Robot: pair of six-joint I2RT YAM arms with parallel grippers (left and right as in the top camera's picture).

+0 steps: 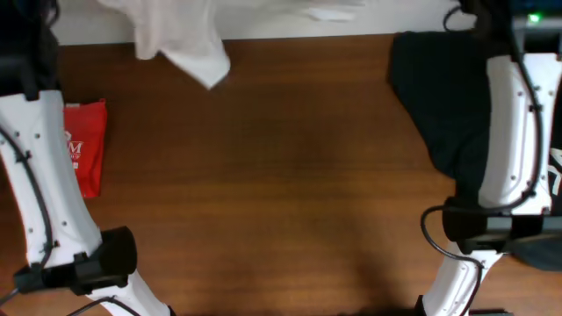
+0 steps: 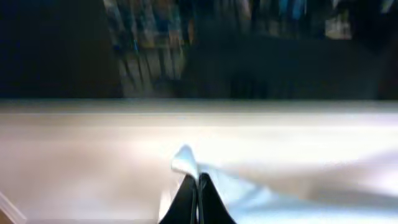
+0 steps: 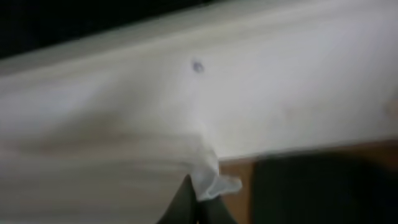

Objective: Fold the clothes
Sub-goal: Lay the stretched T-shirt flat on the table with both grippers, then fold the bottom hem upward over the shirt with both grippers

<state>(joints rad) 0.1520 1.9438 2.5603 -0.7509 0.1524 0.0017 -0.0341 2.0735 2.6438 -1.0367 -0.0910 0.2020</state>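
Note:
The white T-shirt point(image 1: 184, 39) hangs at the far edge of the table, with a bunched part drooping onto the wood. Most of it runs out of the top of the overhead view. In the left wrist view my left gripper point(image 2: 198, 183) is shut on a fold of the white T-shirt point(image 2: 261, 196). In the right wrist view my right gripper point(image 3: 199, 186) is shut on a corner of the white T-shirt point(image 3: 124, 124). Both grippers' fingertips lie outside the overhead view. No label shows.
A red bag point(image 1: 86, 145) lies at the left edge beside my left arm. A large black shirt point(image 1: 443, 105) lies at the right under my right arm and also shows in the right wrist view point(image 3: 323, 186). The brown table point(image 1: 281, 193) spans the middle.

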